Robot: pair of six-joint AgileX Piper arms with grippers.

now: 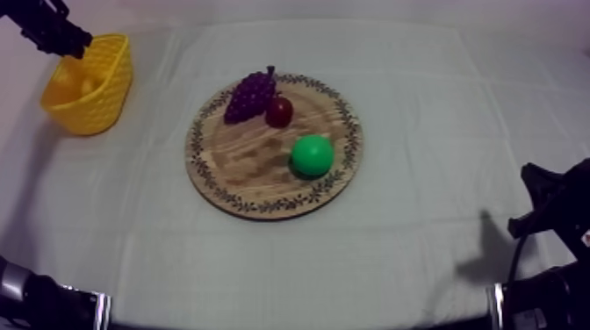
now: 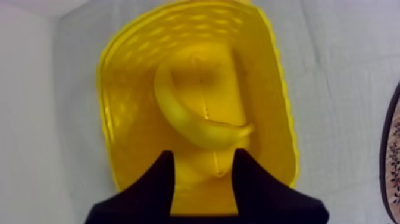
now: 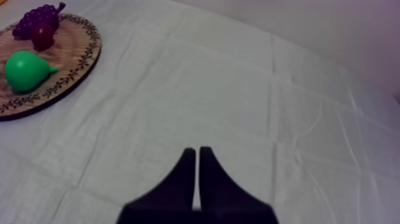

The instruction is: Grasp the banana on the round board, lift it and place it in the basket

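Observation:
The banana [image 2: 199,122] lies curved on the floor of the yellow basket [image 2: 128,89], free of any grip. My left gripper [image 2: 204,162] hangs just above the basket's back rim, fingers open with nothing between them. From above, the basket [image 1: 105,66] stands at the table's far left with the left gripper [image 1: 72,44] over its back edge, and a pale bit of banana [image 1: 87,86] shows inside. The wooden board [image 1: 250,175] sits mid-table. My right gripper [image 3: 197,156] is shut on nothing over bare cloth at the right.
On the board lie a bunch of purple grapes [image 1: 250,95], a small red fruit [image 1: 279,111] and a green pear [image 1: 312,155]. The same board [image 3: 83,56] is off to the side of the right gripper. The right arm [image 1: 553,206] rests at the table's right edge.

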